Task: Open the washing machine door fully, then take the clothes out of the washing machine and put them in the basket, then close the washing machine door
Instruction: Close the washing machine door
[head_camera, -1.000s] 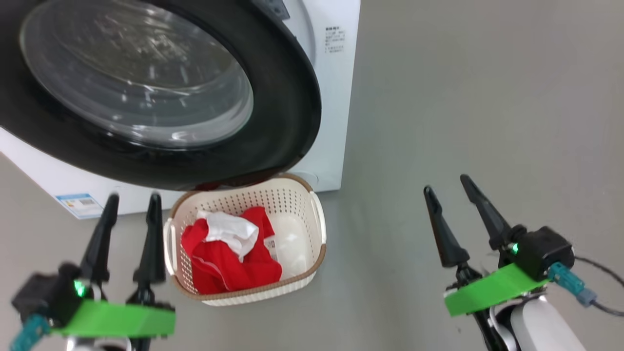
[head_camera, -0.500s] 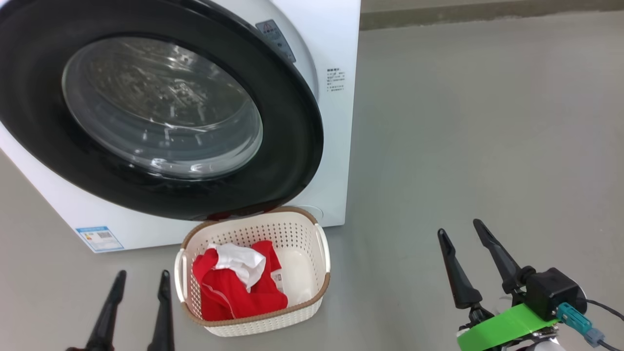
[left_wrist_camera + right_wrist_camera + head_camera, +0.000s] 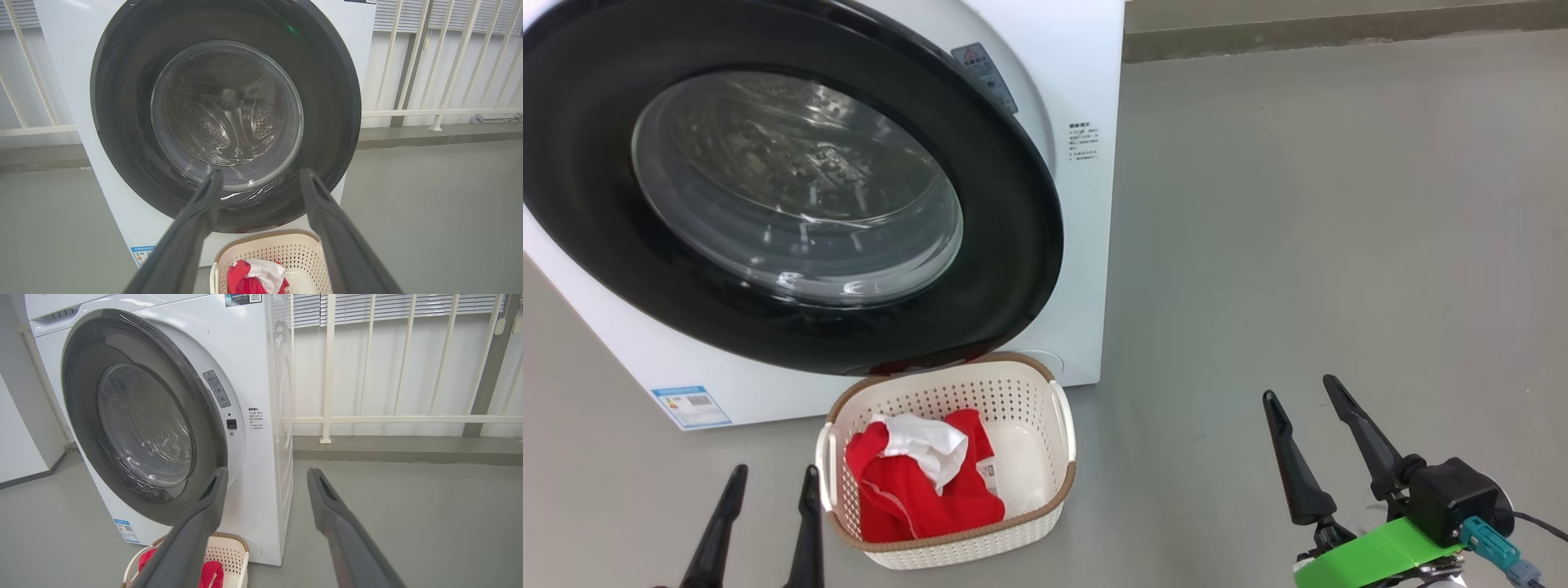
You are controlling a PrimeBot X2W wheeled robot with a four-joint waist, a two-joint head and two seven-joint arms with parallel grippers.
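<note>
We stand on a wide grey floor (image 3: 1339,245). The biggest thing on it is the white washer (image 3: 1086,245), which fills the upper left of the head view. Its door (image 3: 792,188), black-rimmed with a bulging glass window, stands ajar, swung partly out from the machine. Through the glass, in the left wrist view, we see the perforated steel drum (image 3: 220,122) (bright glints cross the window). Behind the washer a white railing (image 3: 408,419) runs along the wall.

The basket (image 3: 1013,392) sits on the floor just in front of the washer's lower right corner, under the door's bottom edge. The clothes (image 3: 907,498) lie inside it, a red heap with a white piece on top. They are bunched toward its left side, leaving the right part of the basket's floor bare.

The right end effector (image 3: 1298,388) hovers over the floor well to the right of the basket. Its two dark fingers are apart and hold nothing, and a green mount (image 3: 1372,555) sits behind them. The left end effector (image 3: 774,474) rises from the lower left, its fingers likewise apart and empty. Its right finger is just beside the basket's left handle; we cannot tell if they touch.

A small blue label (image 3: 690,406) sticks to the washer's lower front.
</note>
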